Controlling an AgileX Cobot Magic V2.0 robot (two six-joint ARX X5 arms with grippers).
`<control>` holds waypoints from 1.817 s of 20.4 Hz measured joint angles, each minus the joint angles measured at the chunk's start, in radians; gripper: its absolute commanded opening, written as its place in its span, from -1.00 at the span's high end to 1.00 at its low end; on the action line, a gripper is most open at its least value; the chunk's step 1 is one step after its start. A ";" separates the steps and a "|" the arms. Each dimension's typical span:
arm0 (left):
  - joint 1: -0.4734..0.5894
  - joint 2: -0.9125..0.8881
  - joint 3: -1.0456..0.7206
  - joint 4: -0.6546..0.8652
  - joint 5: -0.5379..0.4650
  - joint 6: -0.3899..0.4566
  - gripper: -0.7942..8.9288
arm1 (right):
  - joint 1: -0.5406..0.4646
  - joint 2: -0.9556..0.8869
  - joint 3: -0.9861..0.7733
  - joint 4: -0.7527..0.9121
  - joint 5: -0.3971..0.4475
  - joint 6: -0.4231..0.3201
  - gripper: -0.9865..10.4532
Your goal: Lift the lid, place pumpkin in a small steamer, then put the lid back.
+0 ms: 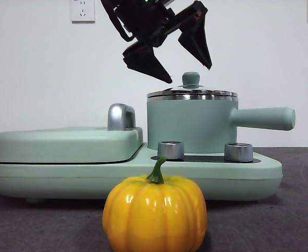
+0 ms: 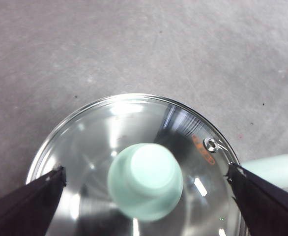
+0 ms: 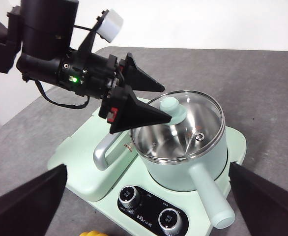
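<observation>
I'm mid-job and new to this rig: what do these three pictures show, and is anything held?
Two robot arms work at a table. The front view looks level across it: the pumpkin sits nearest, behind it the cooker base carrying the steamer, with the lid on. The left gripper hovers open just above the lid's knob; its wrist camera looks straight down on it. The right wrist camera watches from farther back; the right gripper is open. Nothing is held.

left gripper (image 3: 166, 104) fingers spread above the lid (image 3: 181, 127), steamer (image 3: 183, 167) closed
</observation>
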 measured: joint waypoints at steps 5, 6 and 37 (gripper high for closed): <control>-0.008 0.027 0.001 0.028 -0.001 0.037 -0.11 | 0.000 0.000 0.000 0.000 0.000 0.000 -0.09; -0.008 0.035 0.001 0.028 -0.002 0.038 0.01 | 0.000 0.000 0.000 0.000 0.000 0.000 -0.09; 0.020 -0.108 0.114 -0.252 -0.005 0.060 0.81 | 0.030 0.059 0.000 -0.177 0.011 0.004 -0.09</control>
